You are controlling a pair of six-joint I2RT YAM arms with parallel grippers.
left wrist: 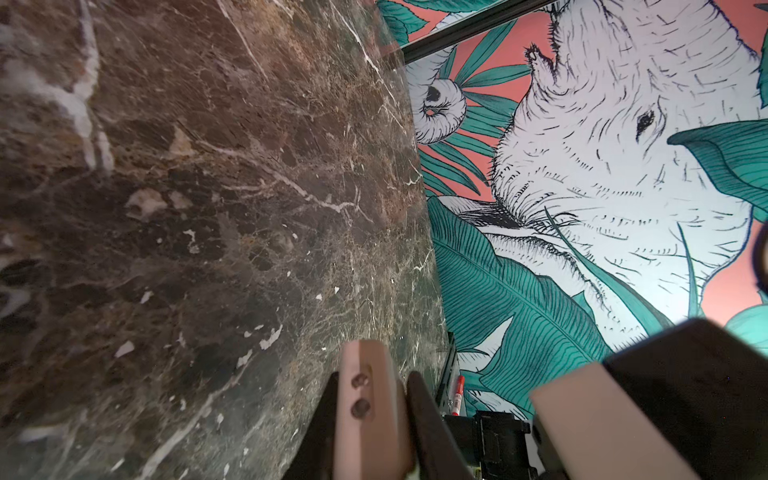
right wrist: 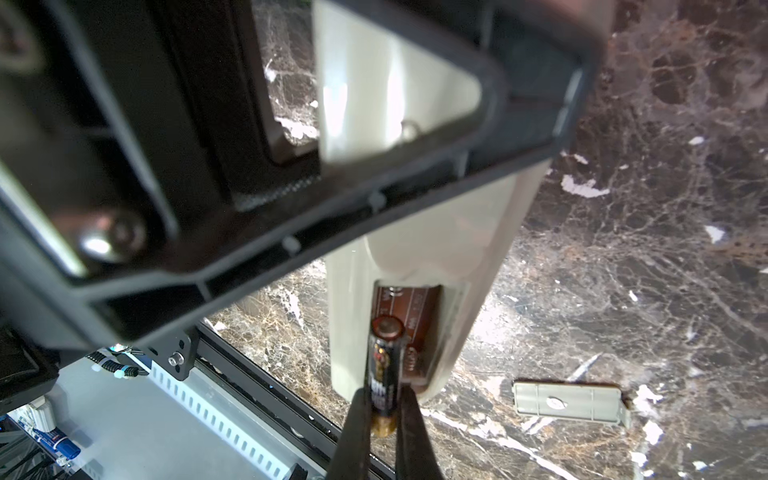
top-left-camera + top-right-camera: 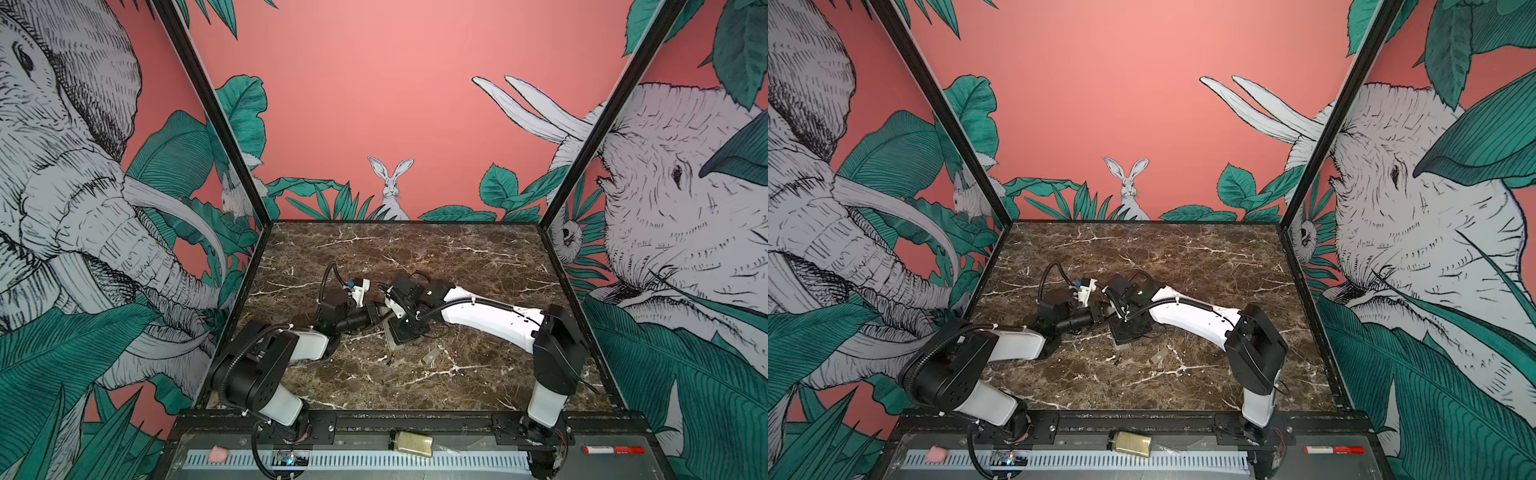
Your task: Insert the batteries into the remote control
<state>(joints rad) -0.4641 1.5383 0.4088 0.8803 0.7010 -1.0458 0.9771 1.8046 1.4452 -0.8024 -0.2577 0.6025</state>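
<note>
Battery [image 2: 384,365] is what my right jaws are closed on: a dark cylinder pinched near its rear brassy end, its other brassy cap pointing straight ahead of the tips. Just beyond those tips lies the remote control [image 2: 440,249], plain beige back up. The battery's front end hangs over the open recess [image 2: 419,328] at the remote's near end; whether it touches I cannot tell. Beside it inside the recess is a brown surface with pale markings, and I cannot tell if that is the second cell. My left jaws are clamped on the remote farther ahead of my right jaws, one dark framed finger [image 2: 374,199] lying across its back. Off to one side of my right jaws, well apart from the remote, the grey battery cover [image 2: 567,403] lies flat on the marbled desk [image 2: 644,249]. In a top view my two jaws meet over the remote [image 3: 392,341], with the cover [image 3: 432,356] on my right arm's side of them.
</note>
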